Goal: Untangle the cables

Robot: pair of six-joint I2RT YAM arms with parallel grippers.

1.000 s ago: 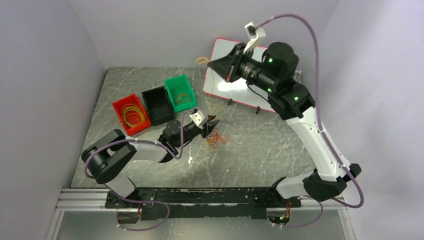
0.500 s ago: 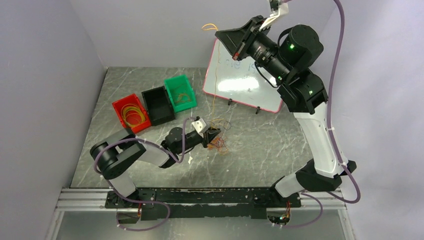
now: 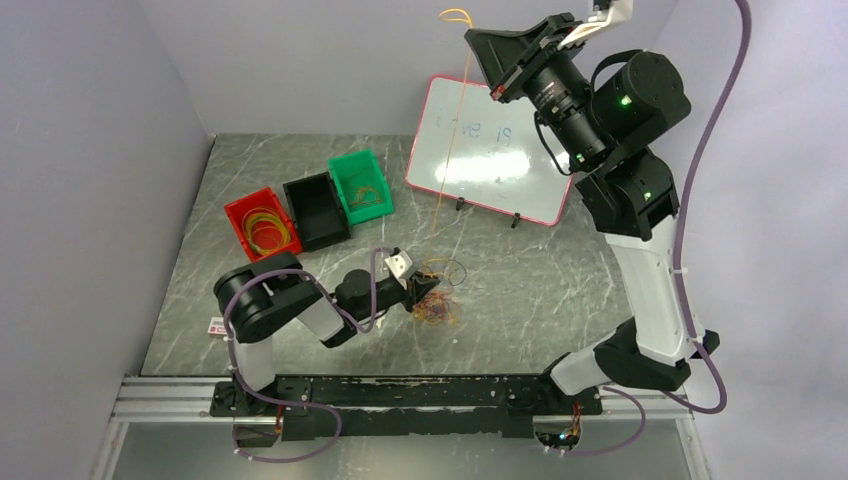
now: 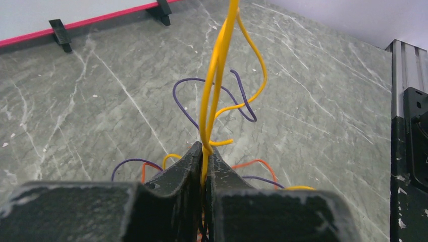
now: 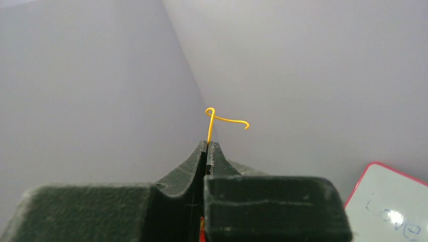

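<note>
Two grips on yellow cable (image 3: 453,130) now: left end effector (image 4: 204,151) just clamped it at the tangle (image 3: 437,308), right end effector (image 5: 208,146) pinching it has risen, tensioning it for pull-out.

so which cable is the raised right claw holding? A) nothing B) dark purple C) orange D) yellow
D: a yellow cable sticks out of the shut right claw and runs down to the left claw, which is shut on it too.
</note>
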